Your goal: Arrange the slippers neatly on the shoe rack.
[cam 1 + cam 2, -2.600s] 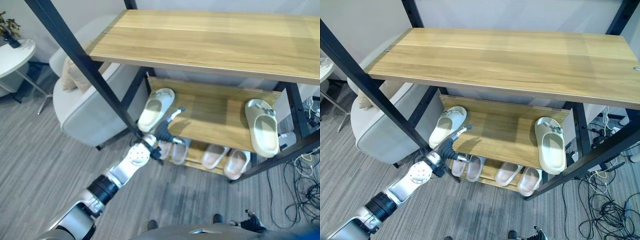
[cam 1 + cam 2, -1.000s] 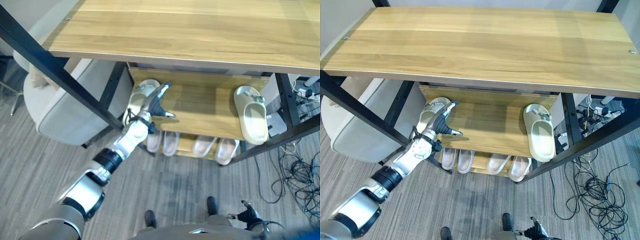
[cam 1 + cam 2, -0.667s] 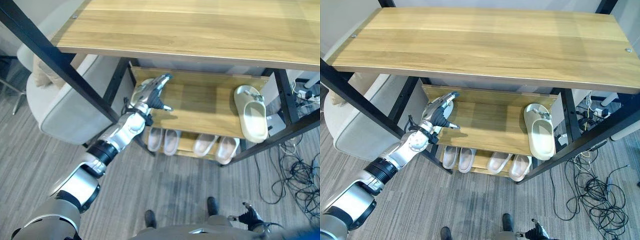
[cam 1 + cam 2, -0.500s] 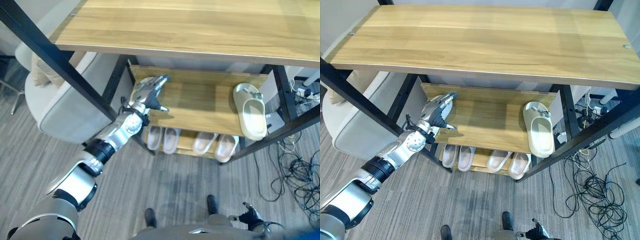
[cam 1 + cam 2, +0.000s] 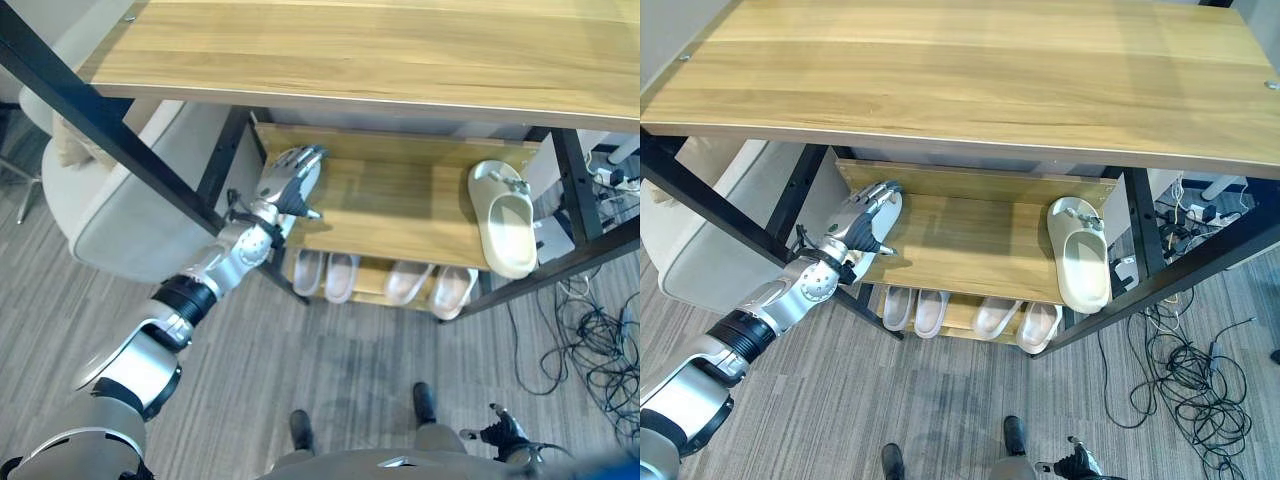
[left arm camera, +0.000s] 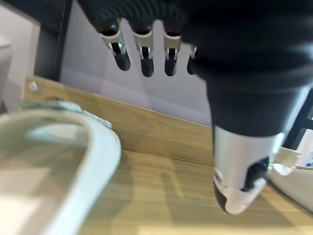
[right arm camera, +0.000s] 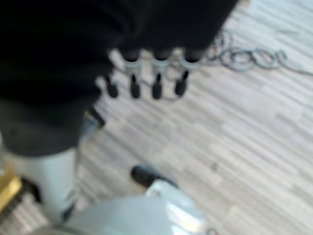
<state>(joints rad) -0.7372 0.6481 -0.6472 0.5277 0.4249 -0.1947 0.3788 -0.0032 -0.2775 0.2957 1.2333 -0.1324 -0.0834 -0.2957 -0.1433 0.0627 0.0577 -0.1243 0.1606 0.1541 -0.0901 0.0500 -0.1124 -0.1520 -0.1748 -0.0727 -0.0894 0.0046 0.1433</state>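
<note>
left hand (image 5: 287,184) hovers over the left slipper (image 6: 54,166) — fingers loose, gripping nothing.

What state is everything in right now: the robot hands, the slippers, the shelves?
Left robot hand: open, over the left slipper.
Right robot hand: open, idle.
Left slipper: flat on middle shelf.
Right slipper: flat, far end.
Bottom-shelf slippers: lined up.

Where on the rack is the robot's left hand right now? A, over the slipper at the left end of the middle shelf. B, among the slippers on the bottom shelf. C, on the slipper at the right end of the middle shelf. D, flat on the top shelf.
A: the left hand is over the left slipper on the middle shelf, fingers open.
</note>
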